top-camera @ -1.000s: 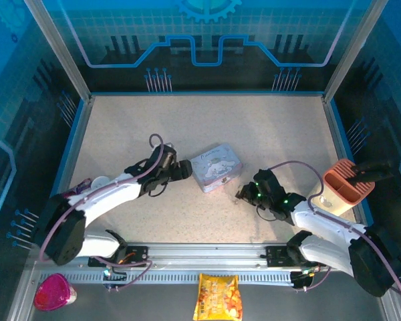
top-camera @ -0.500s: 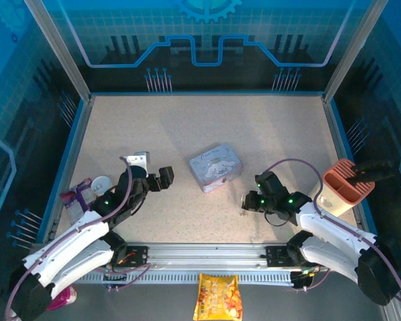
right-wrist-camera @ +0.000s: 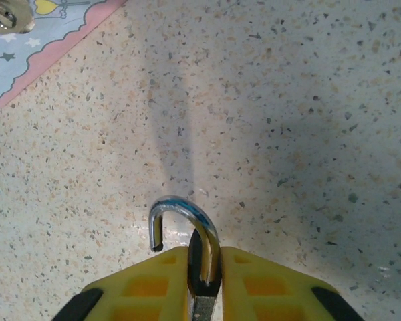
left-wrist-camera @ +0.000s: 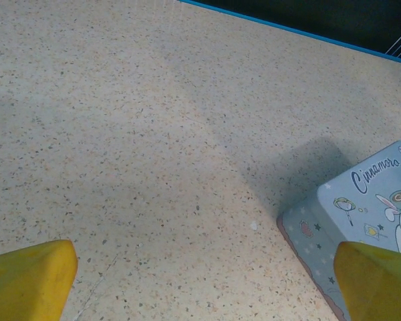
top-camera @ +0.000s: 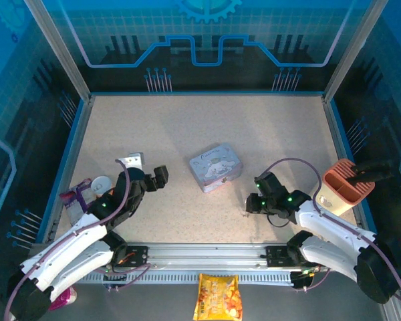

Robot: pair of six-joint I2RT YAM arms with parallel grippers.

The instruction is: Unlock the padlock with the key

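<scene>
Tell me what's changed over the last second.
The left gripper pulled back from the tin toward its own base and now stands wide open, holding nothing. The right gripper, shut on the padlock, drew slightly nearer its base. The tin stayed put.

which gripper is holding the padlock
The right gripper: the padlock sits between its yellow fingers, shackle sticking out. The left gripper is wide open over the table near the tin.
</scene>
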